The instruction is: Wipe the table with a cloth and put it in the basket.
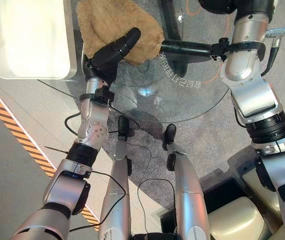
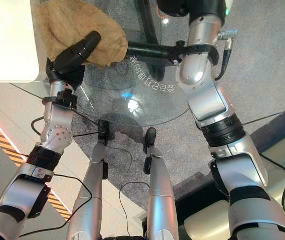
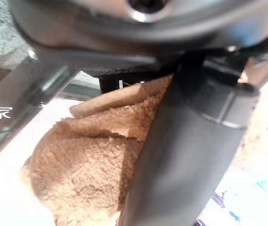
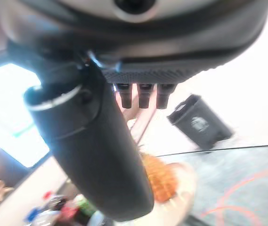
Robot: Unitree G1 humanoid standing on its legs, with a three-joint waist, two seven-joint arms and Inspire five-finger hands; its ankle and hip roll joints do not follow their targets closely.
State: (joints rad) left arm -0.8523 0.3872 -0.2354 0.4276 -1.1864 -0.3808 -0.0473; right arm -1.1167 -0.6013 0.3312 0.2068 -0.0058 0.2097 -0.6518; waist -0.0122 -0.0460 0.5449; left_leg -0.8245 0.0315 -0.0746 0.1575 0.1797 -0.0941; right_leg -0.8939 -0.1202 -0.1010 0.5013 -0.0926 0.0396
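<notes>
1. The glass table [image 1: 182, 107] lies bare along its near edge and middle.
2. A tan cloth [image 1: 102, 22] under the left hand [image 1: 113, 50] blocks its far left part.
3. A white basket [image 1: 27, 40] stands just beside the left edge.

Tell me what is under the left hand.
The tan cloth, held up above the glass table, is under the left hand. The fingers grip it.

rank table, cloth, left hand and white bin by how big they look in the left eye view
1. table, largest
2. white bin, cut off by the picture's edge
3. cloth, also cut off at the top
4. left hand, smallest, holding up the cloth
</notes>
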